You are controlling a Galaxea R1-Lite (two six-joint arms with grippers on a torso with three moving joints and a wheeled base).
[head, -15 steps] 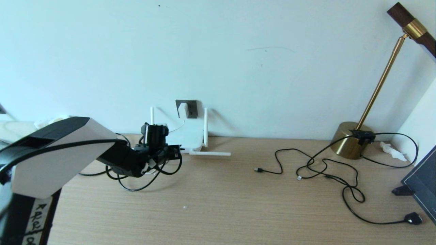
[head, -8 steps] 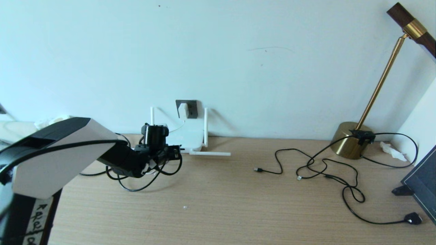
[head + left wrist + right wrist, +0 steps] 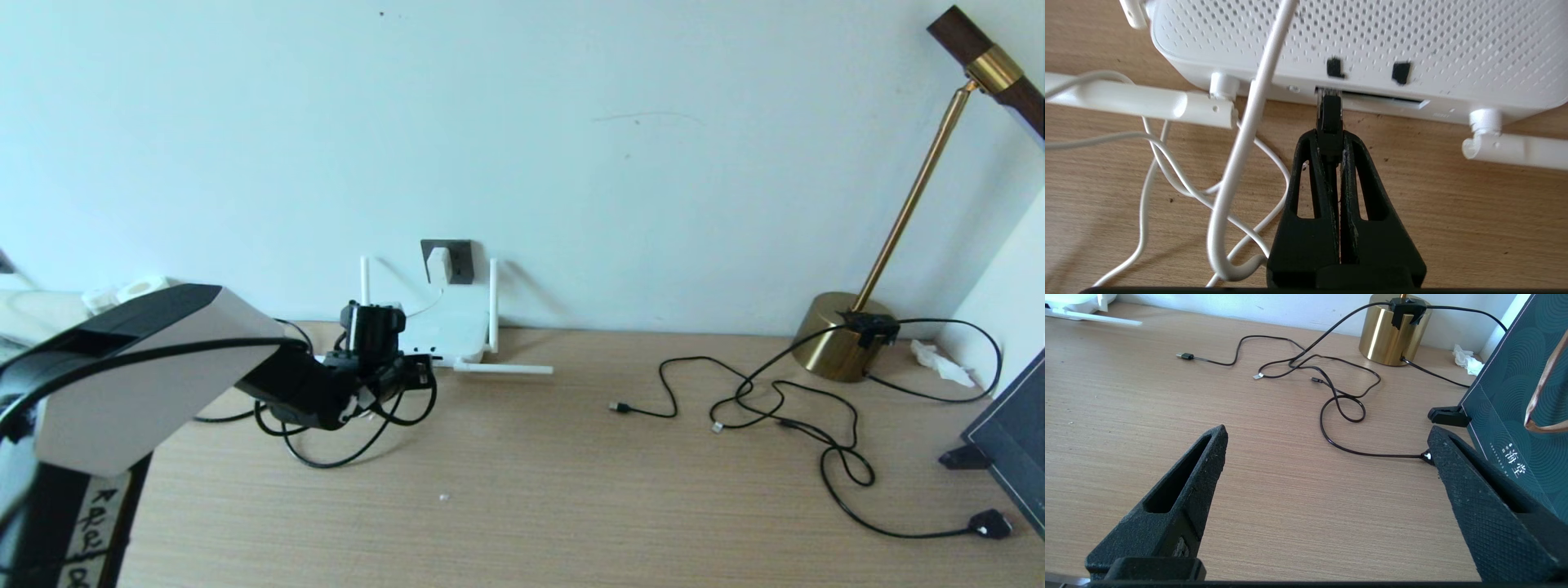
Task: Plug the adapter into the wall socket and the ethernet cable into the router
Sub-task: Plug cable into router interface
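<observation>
Left tool (image 3: 1329, 141): closed tight on the plug end of the ethernet cable (image 3: 1328, 118), right at the router's port edge

Ethernet cable: its clear-tipped plug met the dark port slot of the router (image 3: 1355, 45); in the head view the black cable (image 3: 343, 445) looped on the counter (image 3: 531, 490) in front of the router

Router: flat on the counter against the wall, directly below the wall socket (image 3: 448, 261); two antennas stood upright, others lay flat beside its port edge

Adapter (image 3: 437, 265): seated in the wall socket, above the router; its thin white cord (image 3: 1237, 163) ran down past the router's port edge, curling on the counter

Right tool (image 3: 1327, 506): spread wide, holding nothing, over bare counter well to the right of the router

Lamp (image 3: 845, 335): brass base far to the right of the router, by the wall

Thin black cables (image 3: 784, 408): tangled on the counter between the router and the lamp, nearer the lamp

Dark green box (image 3: 1515, 400): just beside the right tool, farther from the router than the lamp
</observation>
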